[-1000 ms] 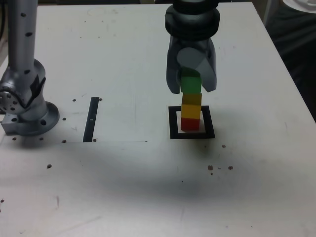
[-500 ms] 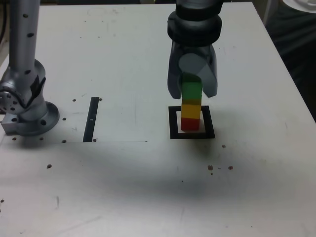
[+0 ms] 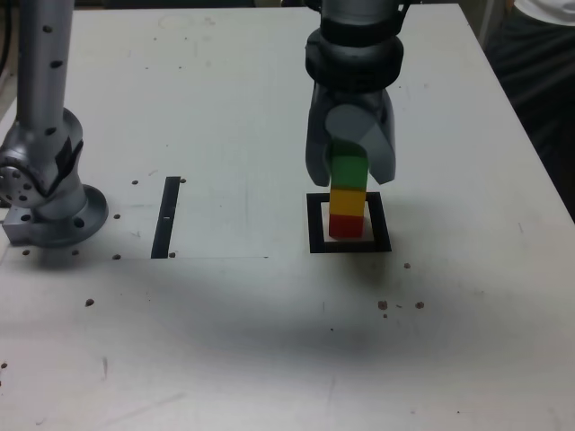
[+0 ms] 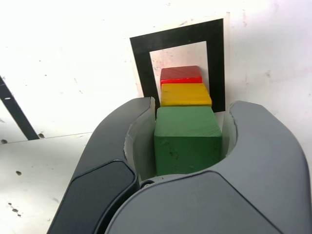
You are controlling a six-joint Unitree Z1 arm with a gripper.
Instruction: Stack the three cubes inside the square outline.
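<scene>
A green cube point(image 3: 349, 171) tops a three-block tower, the gripper point(image 3: 350, 173) around it, jaws on two opposite sides and pointing down to the surface point(image 3: 243, 341). In the wrist view, the pale inner pads point(image 4: 144, 141) flank the block closely, with a gap showing on the right side.

Beneath it, with no opening visible between them, sits a yellow cube point(image 3: 348, 201), and under that a red cube point(image 3: 346, 226), which rests on the pale centre of the black square outline point(image 3: 382, 222). The column appears upright, its blocks roughly in line.

The outline lies flat on the white surface, between the far edge and the near part of the worktop, in the half toward the exterior view's right. Well apart from it, toward the exterior view's left, a straight black strip point(image 3: 166, 217) lies flat, and beyond the strip on that same side a grey round-footed mount point(image 3: 58, 215) carries an upright arm section point(image 3: 42, 63). Dark specks point(image 3: 384, 305) dot the surface near the outline, and dark fabric point(image 3: 535, 99) shows past the edge at the exterior view's right.
</scene>
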